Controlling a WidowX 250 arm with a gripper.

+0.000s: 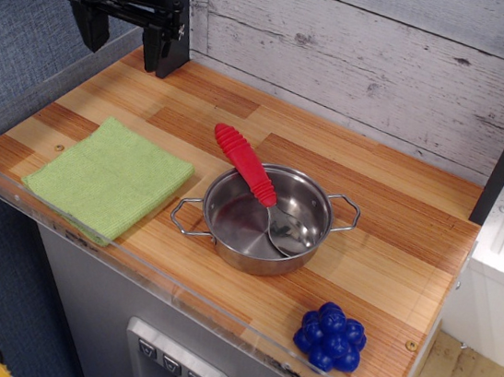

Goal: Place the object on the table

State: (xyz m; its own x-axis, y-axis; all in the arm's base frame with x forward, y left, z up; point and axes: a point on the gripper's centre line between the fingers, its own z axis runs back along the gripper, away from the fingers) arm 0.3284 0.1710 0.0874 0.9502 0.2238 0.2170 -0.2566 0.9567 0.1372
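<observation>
Although only the one overhead view is on offer, it shows the scene clearly enough: the gripper (125, 34) hangs high over the far left corner of the table (388, 216), its two dark fingers spread apart with nothing between them. The toy grapes (331, 337), a cluster of glossy dark-blue balls, sit on the wood near the front right corner, close to the clear acrylic rim and well apart from the gripper. Between the two lie a steel pot (267, 218) with a red-handled spoon (246, 164) resting in it, handle poking out over the back rim, and a green cloth (109, 177) spread flat at the left. Judged from how things lie, the grapes already rest on the table and the placing looks done. The chief risk is a needless return: any sweep from the far corner toward the grapes would cross the pot and could clip the spoon handle. A nudge at the grapes themselves might roll the rounded cluster against the rim, though the rim would likely hold it.
</observation>
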